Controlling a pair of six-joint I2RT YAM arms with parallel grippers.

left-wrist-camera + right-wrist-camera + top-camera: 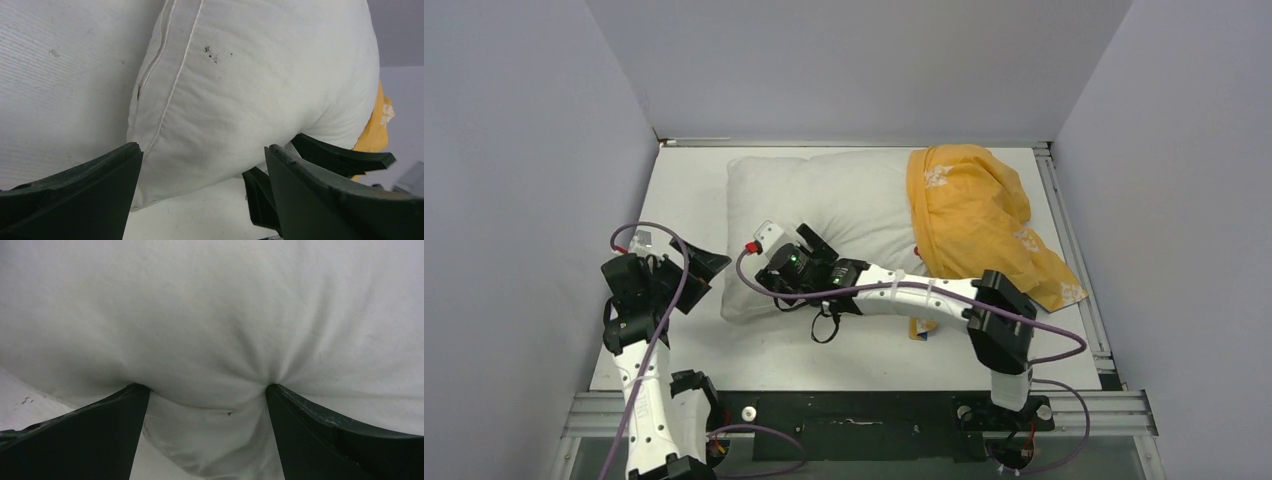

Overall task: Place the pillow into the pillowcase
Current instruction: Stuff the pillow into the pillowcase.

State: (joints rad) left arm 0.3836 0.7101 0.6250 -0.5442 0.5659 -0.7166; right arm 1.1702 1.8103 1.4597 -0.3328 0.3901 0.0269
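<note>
Our right gripper (pixel 205 387) stands spread wide. Both fingertips are pushed into the pillow (pixel 844 195), so the fabric puckers at each tip and a soft bulge rises between them; the jaws have not pinched it. Our left gripper (pixel 202 150) is wide open too, hanging just short of the pillow's near left corner, where the stitched seam runs. We cannot tell whether a finger touches the cloth.

The pillow lies lengthwise toward the back of the table (pixel 684 190). The pillowcase (pixel 969 200), orange face up, is crumpled over the pillow's right end and trails down toward the table's right edge. Whether that end sits inside the opening we cannot tell.

We judge the step in hand to be taking hold of the pillow's left part, ready to push it rightward into the case. Next, the jaws need to close on a good fold of cloth. The case mouth must hold its place, or the pillow will simply shove it along.
</note>
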